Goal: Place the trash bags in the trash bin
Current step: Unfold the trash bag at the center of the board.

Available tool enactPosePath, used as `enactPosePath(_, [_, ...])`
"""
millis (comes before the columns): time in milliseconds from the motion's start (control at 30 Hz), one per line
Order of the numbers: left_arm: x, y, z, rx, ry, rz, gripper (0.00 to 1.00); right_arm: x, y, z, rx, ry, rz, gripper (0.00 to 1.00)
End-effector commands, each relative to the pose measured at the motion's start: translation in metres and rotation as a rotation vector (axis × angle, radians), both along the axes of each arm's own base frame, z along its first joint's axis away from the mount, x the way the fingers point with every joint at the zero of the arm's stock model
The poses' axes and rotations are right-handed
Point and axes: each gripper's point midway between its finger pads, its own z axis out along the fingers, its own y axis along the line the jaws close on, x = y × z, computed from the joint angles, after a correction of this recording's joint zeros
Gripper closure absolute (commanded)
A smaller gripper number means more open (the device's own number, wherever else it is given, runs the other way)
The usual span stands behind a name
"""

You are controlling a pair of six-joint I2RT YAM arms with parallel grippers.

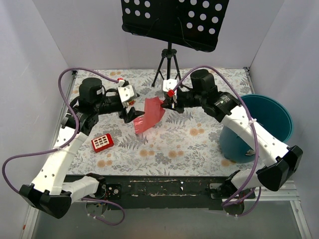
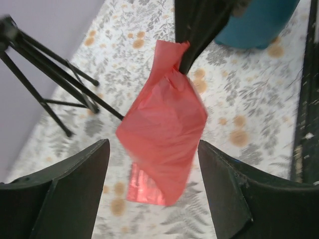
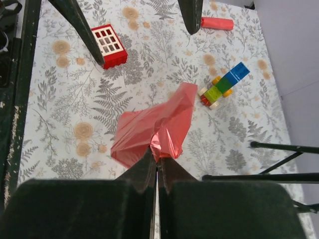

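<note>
**Red-pink bag (image 1: 148,115) held by right gripper, clear of bin**

1. Right gripper (image 1: 163,103): closed. In the right wrist view, the right gripper (image 3: 156,159) has its jaws pressed together on a bunched corner of the bag (image 3: 154,127). The film fans out beyond the fingertips.

2. Left gripper (image 1: 128,112): open and holding nothing. In the left wrist view, the left gripper (image 2: 152,149) has its jaws wide apart. The bag (image 2: 164,129) hangs in front of the gap, and no contact with either finger is visible.

3. Bag position: suspended from its top corner between the two grippers, over the middle of the desk (image 1: 199,144). Its lower edge hangs close to the floral surface; contact with the surface cannot be confirmed. The left wrist view shows the right gripper (image 2: 185,62) pinching the upper edge of the bag.

4. Bin (image 1: 232,142): teal, at the right edge of the desk, well apart from the bag. It appears in the upper right of the left wrist view (image 2: 259,25).

5. Other items:
   - Red block (image 1: 102,143) with white squares, on the desk near the left arm.
   - Red cylinder (image 3: 217,23), lying on the desk.
   - Toy (image 3: 224,84) made of coloured bricks, just beside the bag in the right wrist view.
   - Black tripod (image 1: 168,64), at the far edge of the desk.
</note>
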Motion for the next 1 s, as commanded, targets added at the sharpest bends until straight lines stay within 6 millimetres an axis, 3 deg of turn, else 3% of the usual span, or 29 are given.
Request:
enactPosePath(0, [-0.006, 0.009, 0.016, 0.166, -0.322, -0.142, 0.28, -0.005, -0.014, -0.014, -0.170, -0.008, 0.062, 0.99])
enactPosePath(267, [0.018, -0.018, 0.032, 0.103, -0.405, -0.214, 0.29, 0.002, -0.001, -0.007, -0.187, -0.007, 0.084, 0.99])
enactPosePath(400, [0.016, -0.029, 0.038, 0.047, -0.356, -0.263, 0.33, 0.006, 0.002, -0.005, -0.183, -0.001, 0.063, 0.99])
enactPosePath(633, [0.006, -0.040, 0.021, 0.030, -0.298, -0.340, 0.40, 0.008, 0.007, 0.000, -0.152, 0.020, 0.042, 0.99])
enactPosePath(767, [0.006, -0.047, 0.019, 0.027, -0.282, -0.356, 0.53, 0.008, 0.008, 0.001, -0.148, 0.021, 0.041, 0.99])
enactPosePath(967, [0.004, -0.057, 0.005, 0.046, -0.256, -0.390, 0.63, 0.012, 0.011, 0.003, -0.142, 0.024, 0.032, 0.99])
